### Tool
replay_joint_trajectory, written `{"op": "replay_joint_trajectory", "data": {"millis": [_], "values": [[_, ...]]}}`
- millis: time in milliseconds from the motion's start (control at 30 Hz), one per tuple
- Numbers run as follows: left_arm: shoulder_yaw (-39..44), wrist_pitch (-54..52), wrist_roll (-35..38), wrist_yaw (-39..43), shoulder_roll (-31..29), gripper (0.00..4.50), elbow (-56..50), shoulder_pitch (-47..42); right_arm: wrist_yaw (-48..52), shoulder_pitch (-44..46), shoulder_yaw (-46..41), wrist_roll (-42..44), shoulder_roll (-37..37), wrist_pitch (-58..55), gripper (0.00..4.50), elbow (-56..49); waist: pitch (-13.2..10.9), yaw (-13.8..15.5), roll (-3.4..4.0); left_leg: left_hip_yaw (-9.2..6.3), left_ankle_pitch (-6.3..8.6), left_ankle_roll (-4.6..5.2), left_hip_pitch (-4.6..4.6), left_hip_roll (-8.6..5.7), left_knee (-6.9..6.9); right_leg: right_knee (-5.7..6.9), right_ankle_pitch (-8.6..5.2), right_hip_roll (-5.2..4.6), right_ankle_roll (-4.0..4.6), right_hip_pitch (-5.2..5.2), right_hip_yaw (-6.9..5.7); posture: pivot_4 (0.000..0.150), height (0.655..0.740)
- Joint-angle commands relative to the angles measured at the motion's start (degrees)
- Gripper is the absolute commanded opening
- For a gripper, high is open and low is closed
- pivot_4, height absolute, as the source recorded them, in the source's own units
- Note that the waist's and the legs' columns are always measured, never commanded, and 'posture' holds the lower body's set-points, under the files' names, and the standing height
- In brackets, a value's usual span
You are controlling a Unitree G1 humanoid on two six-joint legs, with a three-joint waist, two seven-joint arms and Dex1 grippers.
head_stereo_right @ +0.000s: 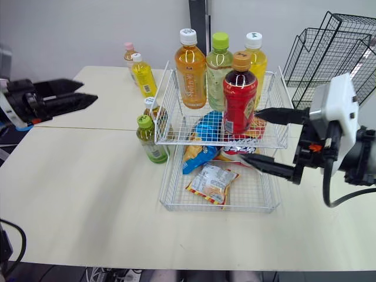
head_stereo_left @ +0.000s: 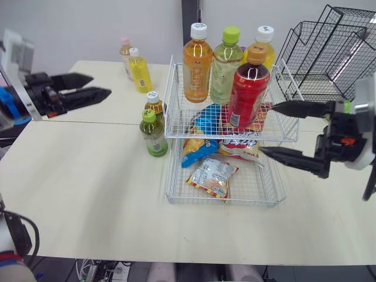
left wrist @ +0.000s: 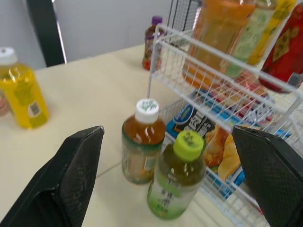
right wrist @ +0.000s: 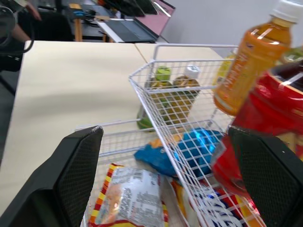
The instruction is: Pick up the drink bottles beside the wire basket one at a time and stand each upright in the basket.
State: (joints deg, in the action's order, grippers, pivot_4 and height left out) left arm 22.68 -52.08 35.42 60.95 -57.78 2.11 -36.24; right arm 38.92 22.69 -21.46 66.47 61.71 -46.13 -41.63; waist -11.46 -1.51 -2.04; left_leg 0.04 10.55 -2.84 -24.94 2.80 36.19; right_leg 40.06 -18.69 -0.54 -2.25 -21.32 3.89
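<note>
Five bottles stand outside the wire basket (head_stereo_left: pixel 226 201), none in hand. Nearest, the snack packs (head_stereo_left: pixel 212 176) lie in its lower tier. At three o'clock of the basket the right gripper (head_stereo_left: pixel 267 130) hangs spread wide and empty, its upper tip just beside the red bottle (head_stereo_left: pixel 248 94) on the upper tier. At nine o'clock, close against the wire, the green-capped bottle (head_stereo_left: pixel 154 135) stands upright with the white-capped tea bottle (head_stereo_left: pixel 154 104) directly behind it. Farther out at nine o'clock the left gripper (head_stereo_left: pixel 100 84) is also wide and empty, pointing toward that pair. Beyond, at eleven o'clock and well apart, are the small yellow bottle (head_stereo_left: pixel 140 70) and the pink-capped bottle (head_stereo_left: pixel 124 53).

The likeliest upset, I judge, is at the pair: a finger sliding in behind the green-capped one could topple the tea bottle. The upper tier is already crowded, so a bottle lowered in could knock the orange bottle (head_stereo_left: pixel 197 64). A careless sweep by the right arm could tip the red one.

From the head the pair overlap. The left wrist view sets them side by side, nearly touching, and adds a purple-capped bottle (left wrist: pixel 152 42) past the basket's corner.
</note>
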Motion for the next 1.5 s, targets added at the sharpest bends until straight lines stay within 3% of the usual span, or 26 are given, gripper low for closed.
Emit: {"op": "replay_joint_trajectory", "data": {"millis": [33,133,433,700,800,1067,1167,1367,1500], "values": [[2.1,0.7,2.7,-4.7,3.9,4.48,-7.5,2.8,0.5,-3.0,-1.4,-0.7,-0.8,1.9,4.5,-3.1,0.0,0.3,-0.09,-0.03,0.0,0.0,-0.05,-0.02,0.02,-0.02,0.0,-0.02,0.0,0.01,-0.04,0.15,0.736],[1.4,-1.4,4.9,-10.3,9.6,4.48,-13.4,4.8,0.0,-5.6,-3.0,0.7,-0.8,2.0,4.5,-4.5,0.1,0.5,-0.13,-0.05,0.01,0.01,-0.06,-0.06,0.07,-0.06,0.02,-0.08,-0.03,0.08,-0.07,0.15,0.736],[-7.6,3.1,-4.2,-35.0,27.1,4.48,-22.0,4.5,-0.9,-8.2,-4.2,0.6,-0.7,2.9,4.5,-5.1,0.1,0.5,-0.18,-0.07,0.0,0.01,-0.02,-0.13,0.11,-0.06,0.05,0.06,-0.07,0.14,-0.03,0.15,0.736],[-11.0,3.9,-9.1,-44.1,32.6,4.48,-24.1,6.5,-0.5,-8.2,-4.1,0.1,-0.7,3.5,4.5,-4.4,0.1,-0.1,-0.18,-0.08,0.0,0.0,-0.01,-0.19,0.1,-0.06,0.05,0.16,-0.07,0.13,0.0,0.15,0.736],[-11.6,3.9,-9.5,-44.9,33.0,4.48,-24.5,7.0,-0.3,-8.2,-4.1,0.1,-0.8,3.6,4.5,-4.3,0.1,-0.1,-0.19,-0.07,0.0,0.0,-0.01,-0.19,0.1,-0.06,0.05,0.15,-0.07,0.14,0.0,0.15,0.736],[-12.4,3.6,-9.5,-45.5,33.4,2.07,-24.3,8.1,0.1,-8.4,-4.3,-0.2,-0.7,4.3,4.5,-3.8,0.1,-0.1,-0.19,-0.07,0.0,0.0,-0.01,-0.21,0.1,-0.06,0.05,0.15,-0.07,0.14,-0.01,0.15,0.736],[-11.6,4.6,-9.4,-44.5,32.3,1.38,-24.9,8.5,0.0,-8.6,-4.7,-0.6,-0.7,4.7,4.5,-3.8,0.1,-0.1,-0.19,-0.06,0.0,0.0,0.0,-0.21,0.1,-0.07,0.05,0.15,-0.07,0.15,0.0,0.15,0.736],[-7.0,4.3,-4.9,-35.9,24.0,1.38,-26.2,7.8,0.4,-9.6,-7.0,-3.7,-1.3,6.7,4.5,-3.3,0.1,-0.1,-0.22,-0.06,0.01,-0.01,-0.01,-0.21,0.09,-0.08,0.04,0.17,-0.07,0.11,-0.01,0.15,0.736],[-1.5,-1.7,4.2,-27.1,14.4,1.38,-19.9,-2.0,2.5,-11.0,-9.2,-4.2,-0.8,7.2,4.5,-2.1,0.0,-0.1,-0.28,-0.08,0.0,-0.02,-0.03,-0.15,0.03,-0.07,0.04,0.28,-0.06,0.04,-0.05,0.15,0.736]]}}
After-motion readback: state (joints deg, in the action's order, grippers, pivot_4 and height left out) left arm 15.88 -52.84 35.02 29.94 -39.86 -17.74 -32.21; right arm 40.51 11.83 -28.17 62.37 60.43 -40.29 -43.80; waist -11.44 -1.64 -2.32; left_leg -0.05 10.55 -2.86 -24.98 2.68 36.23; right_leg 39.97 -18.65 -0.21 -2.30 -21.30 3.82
